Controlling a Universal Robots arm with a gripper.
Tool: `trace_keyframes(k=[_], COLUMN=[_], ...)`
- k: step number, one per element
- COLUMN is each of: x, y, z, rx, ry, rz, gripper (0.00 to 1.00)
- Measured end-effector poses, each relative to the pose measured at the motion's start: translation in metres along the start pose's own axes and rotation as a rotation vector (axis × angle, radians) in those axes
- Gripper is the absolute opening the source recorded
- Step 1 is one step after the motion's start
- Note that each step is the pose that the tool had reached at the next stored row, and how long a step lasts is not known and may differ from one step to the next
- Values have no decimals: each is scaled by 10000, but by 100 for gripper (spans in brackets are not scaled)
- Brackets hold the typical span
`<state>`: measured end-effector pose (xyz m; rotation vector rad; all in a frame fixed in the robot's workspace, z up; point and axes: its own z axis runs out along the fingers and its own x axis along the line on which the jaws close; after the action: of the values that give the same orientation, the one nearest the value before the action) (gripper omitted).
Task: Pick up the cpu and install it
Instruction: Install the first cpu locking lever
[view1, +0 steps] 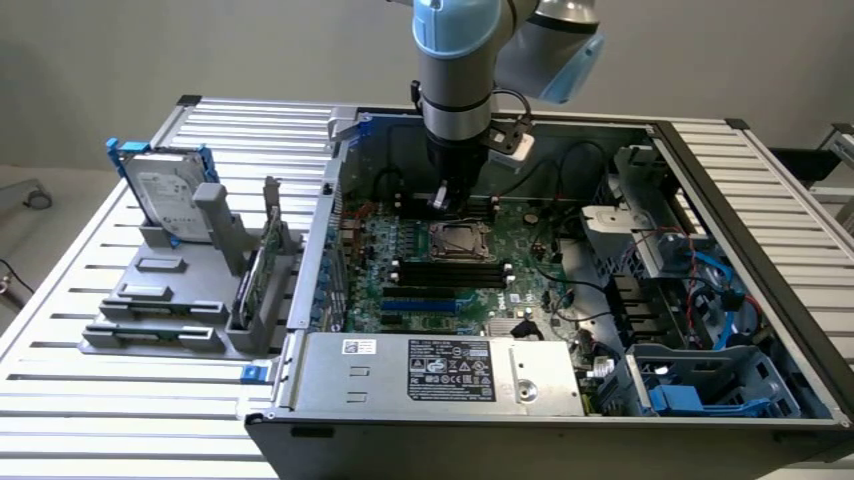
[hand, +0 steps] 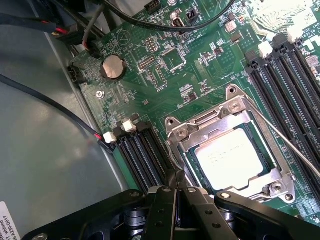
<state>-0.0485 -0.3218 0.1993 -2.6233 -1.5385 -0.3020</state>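
The cpu, a small square chip with a pale silvery top, lies flat inside the dark metal-framed socket on the green motherboard. The socket's frame sits down around its edges. A thin wire lever runs along one side of the socket. My gripper is shut, fingertips together, right at the socket's edge and off the chip. I see nothing held between them. In the exterior view my gripper hangs inside the open computer case, just behind the socket with the cpu.
Black memory slots flank the socket, and black cables cross the board near a coin battery. Case walls enclose the arm. A power supply sits at the front. A hard drive stands on a grey rack at the exterior view's left.
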Motion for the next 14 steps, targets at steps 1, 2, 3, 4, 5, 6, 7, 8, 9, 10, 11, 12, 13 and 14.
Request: trace_keyframes(k=[1, 2, 3, 4, 5, 6, 7, 8, 9, 10, 11, 12, 13, 14], x=[0, 0, 0, 0, 0, 0, 0, 0, 1, 1, 1, 2, 2, 3], y=[0, 0, 0, 0, 1, 1, 1, 1, 2, 2, 3, 3, 5, 6], z=[0, 0, 0, 0, 0, 0, 0, 0, 1, 1, 1, 1, 1, 2], rx=[-2, -5, -8, -10, -13, -15, -18, -20, -23, -25, -27, -29, -30, -32], ry=[-4, -9, -14, -19, -24, -28, -33, -39, -43, -46, -50, -53, -56, -59], rz=[-1, -2, -2, -2, -2, -3, -4, -5, -5, -5, -5, -6, -7, -7], gripper=[11, 11, 11, 11, 11, 11, 11, 11, 11, 11, 11, 11, 11, 11])
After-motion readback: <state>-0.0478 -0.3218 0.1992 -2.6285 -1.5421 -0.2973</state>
